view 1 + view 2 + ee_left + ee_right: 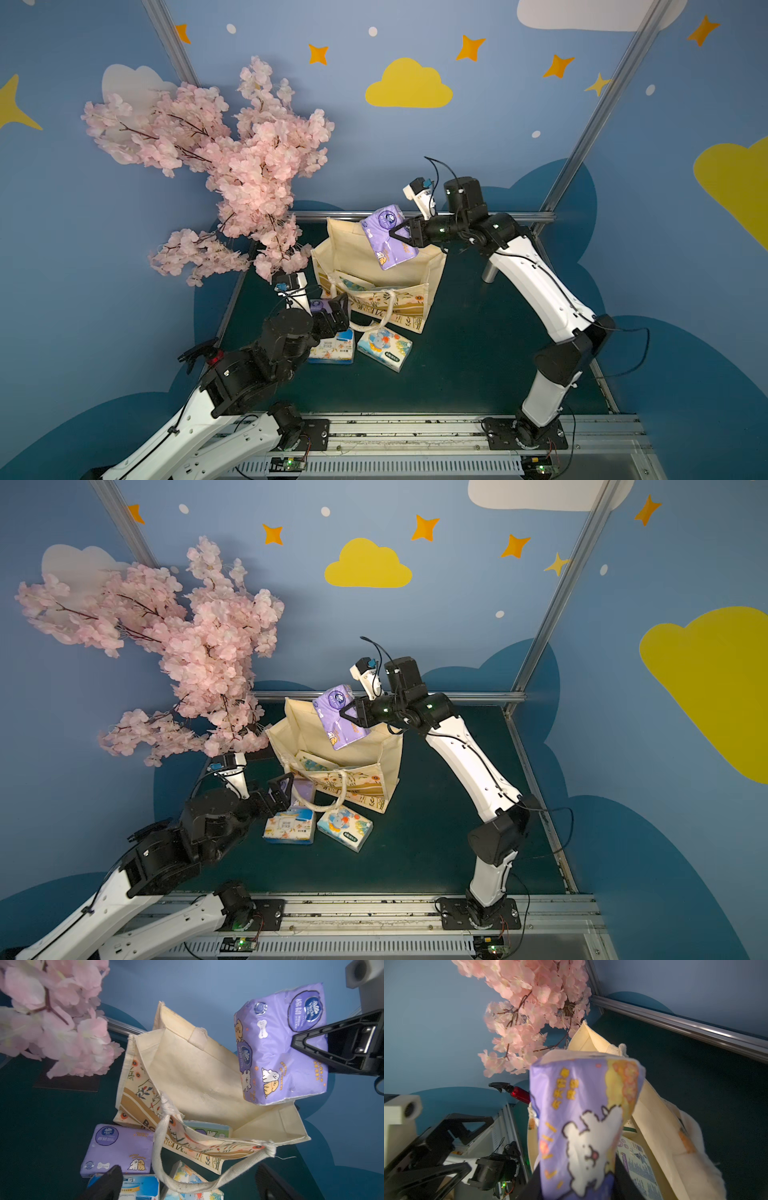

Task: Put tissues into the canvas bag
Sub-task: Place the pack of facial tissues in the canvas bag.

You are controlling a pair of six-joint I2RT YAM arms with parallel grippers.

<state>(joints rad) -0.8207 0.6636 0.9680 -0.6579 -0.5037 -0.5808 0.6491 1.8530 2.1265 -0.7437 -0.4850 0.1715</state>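
1. Tissue pack [380, 232], purple, is clenched in the right claw [397, 237], which holds it just above the open canvas bag [349, 253].
2. The left claw [285, 791] stands released and empty; a second purple pack [118, 1147] lies just ahead of its tips, beside the bag.

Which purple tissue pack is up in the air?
The purple plastic-wrapped pack pinched by the right gripper above the cream canvas bag. The other purple pack lies flat on the table.

I see glossy crinkled plastic on the purple tissue pack [380, 232], rough matt cloth on the canvas bag [353, 253], matt tabletop [457, 353].
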